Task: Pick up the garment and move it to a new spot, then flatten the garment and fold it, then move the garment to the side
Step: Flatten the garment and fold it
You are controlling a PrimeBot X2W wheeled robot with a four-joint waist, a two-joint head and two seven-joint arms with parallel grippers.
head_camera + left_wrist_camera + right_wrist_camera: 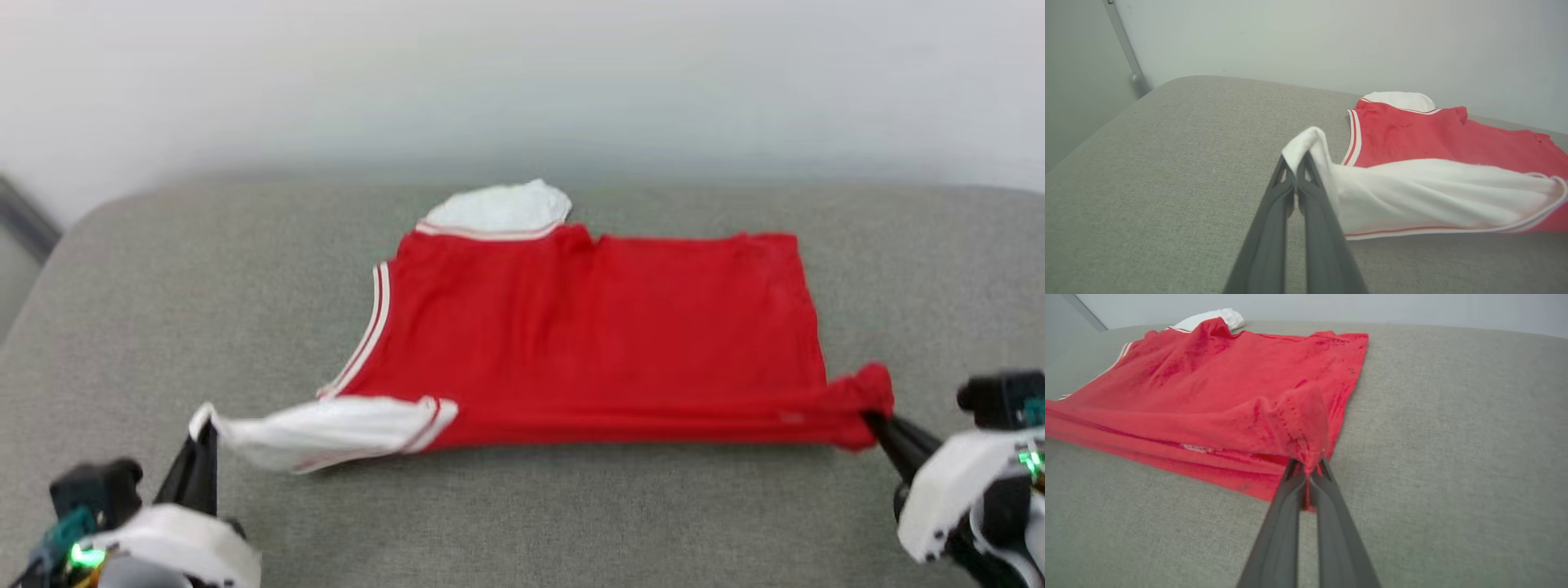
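The wall [522, 73] behind the work area is plain and pale. In front of it is a grey woven padded surface [163, 327] with rounded far corners.

The garment [588, 343] lies on the middle of the surface, lengthwise from left to right.
- Body: red jersey cloth, mostly flat, with shallow wrinkles. The side facing up is plain red.
- Near edge: several layers of cloth are stacked along it in a long fold. A small pale mark sits on this fold, too small to read.
- Right end: the hem edge runs straight. Its near corner is drawn out into a bunched point.
- Left end: a curved red-and-white striped trim [377, 322] borders the red body.
- Far sleeve [502, 206]: white, lying flat against the far left edge, with a striped band where it meets the red.
- Near sleeve [326, 429]: white with striped edging, pulled out to the left into a creased, tapering shape.

The left tool [206, 426] is clamped on the tip of the near sleeve. In the left wrist view its dark fingers [1274, 228] are pressed together with white cloth draped over the tips.

The right tool [875, 420] is clamped on the bunched hem corner. In the right wrist view the red stitched hem is pinched between its fingers [1282, 531].
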